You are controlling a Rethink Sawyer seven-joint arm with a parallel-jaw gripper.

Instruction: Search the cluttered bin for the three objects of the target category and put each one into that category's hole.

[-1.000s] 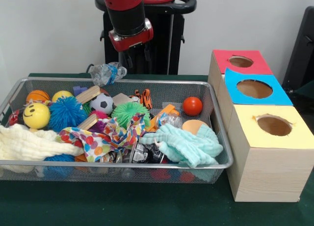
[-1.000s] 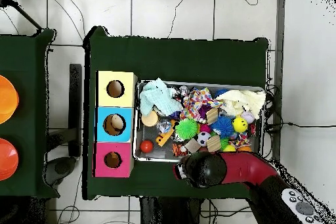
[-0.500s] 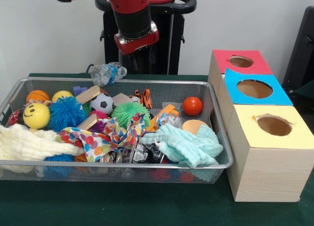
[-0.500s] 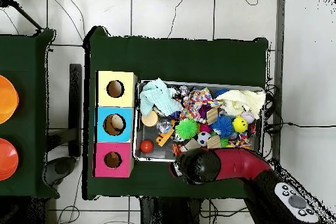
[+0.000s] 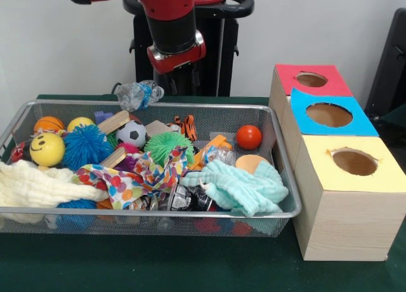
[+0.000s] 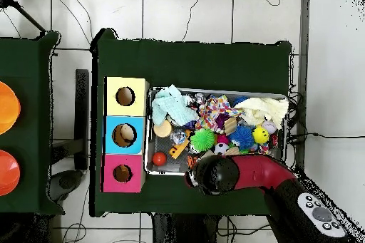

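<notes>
Jaws: state cannot be told; the red and black gripper head hangs above the far rim of the bin, clear of the contents, nothing seen in its hold.

Wire-mesh bin: on the green tabletop, toward its left side.
- Near rim: cream towel at the left corner; mint-green washcloth toward the right; multicoloured patterned cloth between them; crumpled black-and-white wrapper just under the washcloth's edge.
- Middle: yellow smiley ball; blue spiky rubber ball; green spiky rubber ball; tan flat disc.
- Far rim: orange basketball-pattern ball; black-and-white soccer ball; plain wooden block; smooth red ball; crushed clear plastic bottle resting on the rim itself.

Three wooden boxes, right of the bin, near to far: yellow-topped box, blue-topped box, red-topped box, each with one round hole.

Target category: not determinable from the pictures. Candidates all remain in the bin.

Hazards, as judged:
- Cloths overlie smaller items; a descent near them may catch fabric along with the target.
- Balls are round and packed closely; a slightly off-centre close could squirt one aside.
- The bottle on the rim sits near the gripper head's descent line and could be knocked off the tabletop.
</notes>
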